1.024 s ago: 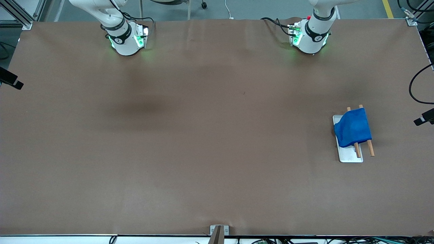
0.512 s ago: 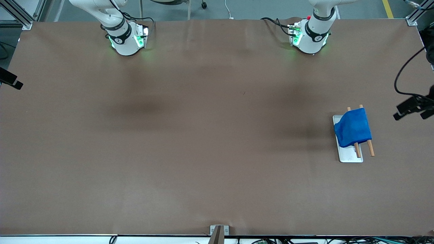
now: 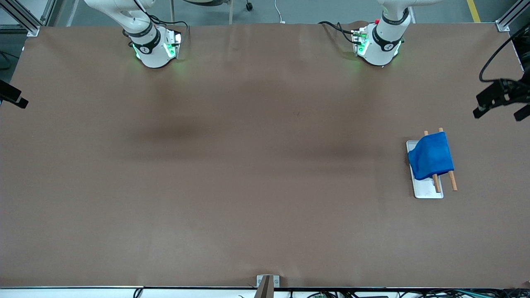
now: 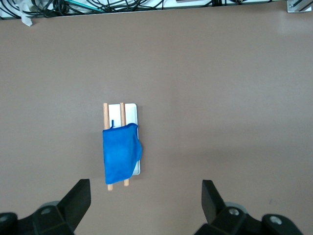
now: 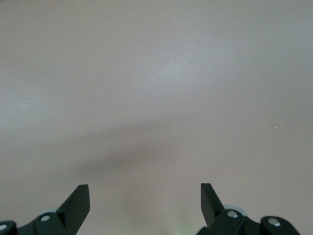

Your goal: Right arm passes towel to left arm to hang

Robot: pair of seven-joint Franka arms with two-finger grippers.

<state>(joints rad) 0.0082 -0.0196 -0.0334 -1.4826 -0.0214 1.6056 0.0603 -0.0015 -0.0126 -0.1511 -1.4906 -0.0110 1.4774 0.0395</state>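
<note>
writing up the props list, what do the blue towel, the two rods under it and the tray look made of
Towel: soft matte cloth, judging by its sag and folds. Rods: probably bare wood, tan and dull. Tray: white and smooth, plastic or coated metal; cannot tell which.

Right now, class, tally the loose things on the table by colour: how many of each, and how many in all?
Blue: 1, the towel draped over the rods.
Wooden: 2, the rods lying side by side.
White: 1, the tray under them.
Total: 4
</note>
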